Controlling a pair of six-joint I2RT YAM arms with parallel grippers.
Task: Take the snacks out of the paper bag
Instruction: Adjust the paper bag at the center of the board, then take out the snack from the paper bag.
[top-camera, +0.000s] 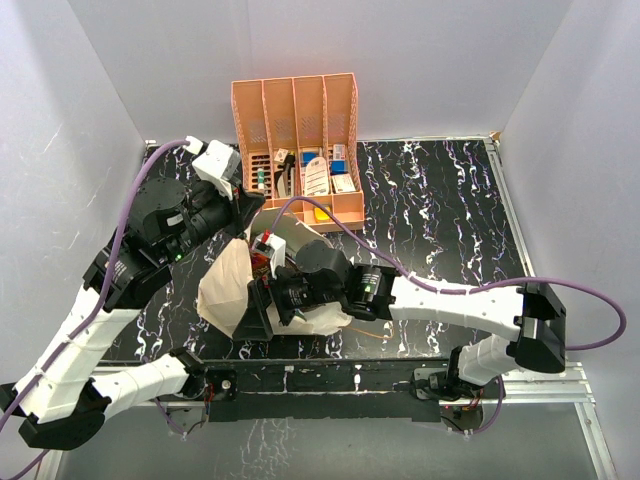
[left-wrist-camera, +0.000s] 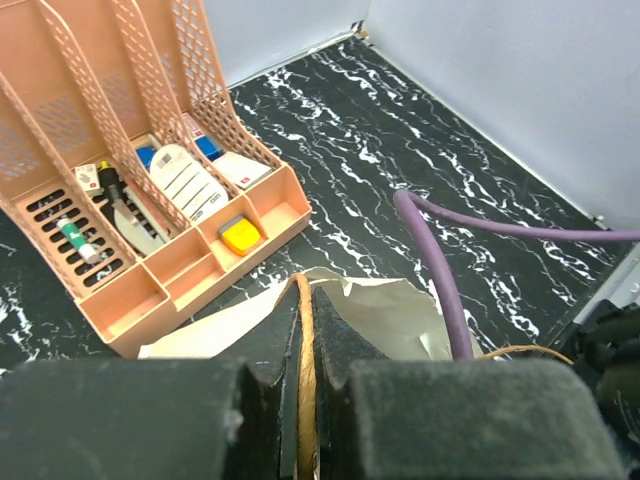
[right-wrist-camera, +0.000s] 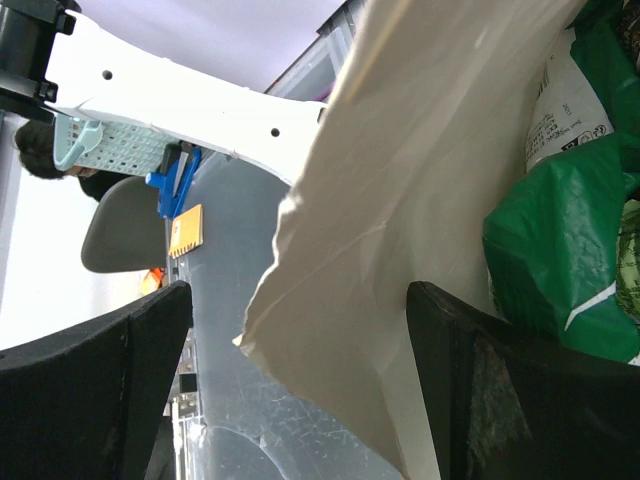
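Note:
The tan paper bag (top-camera: 222, 288) stands upright between the arms. My left gripper (left-wrist-camera: 303, 300) is shut on the bag's brown cord handle (left-wrist-camera: 306, 370), above the bag's upper edge (left-wrist-camera: 385, 315). In the top view the left gripper (top-camera: 248, 212) hangs over the bag's far side. My right gripper (right-wrist-camera: 298, 290) is open at the bag's mouth, and the bag's paper wall (right-wrist-camera: 400, 200) runs between its fingers. One finger (right-wrist-camera: 480, 380) sits inside beside a green snack packet (right-wrist-camera: 560, 250) and a white-and-teal one (right-wrist-camera: 566, 110). A sliver of red (top-camera: 261, 263) shows near the right gripper (top-camera: 265, 298).
The peach slotted organizer (top-camera: 296, 120) with small boxes and bottles stands at the back, close behind the bag. A purple cable (left-wrist-camera: 440, 270) crosses the black marbled table (top-camera: 440, 220) right of the bag. Grey walls close in three sides.

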